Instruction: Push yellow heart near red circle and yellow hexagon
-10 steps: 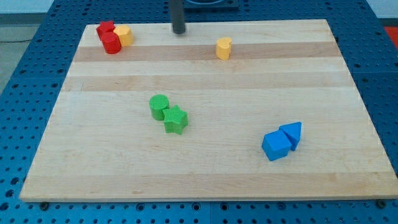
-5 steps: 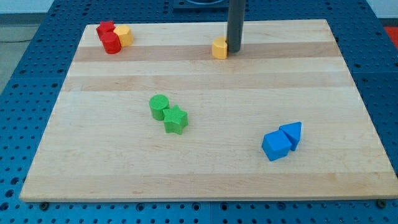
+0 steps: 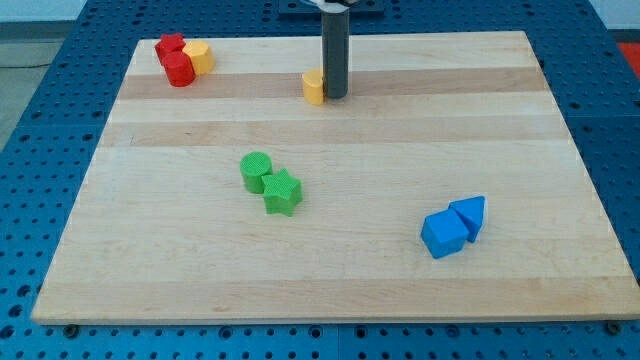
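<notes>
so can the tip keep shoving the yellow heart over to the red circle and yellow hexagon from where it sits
Probably yes. My tip sits against the view's right side of the yellow heart, and the board between it and the red circle and yellow hexagon at the view's top left holds no blocks.

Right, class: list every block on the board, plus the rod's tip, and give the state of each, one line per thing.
my tip: down on the board, against the yellow heart's right side
yellow heart: touching the tip, apart from other blocks
red circle: in the top-left cluster
yellow hexagon: beside the red blocks
red block: behind the circle, shape unclear
green circle: touching the green star
green star: touching the circle
blue cube: against the blue triangle
blue triangle: against the cube
</notes>
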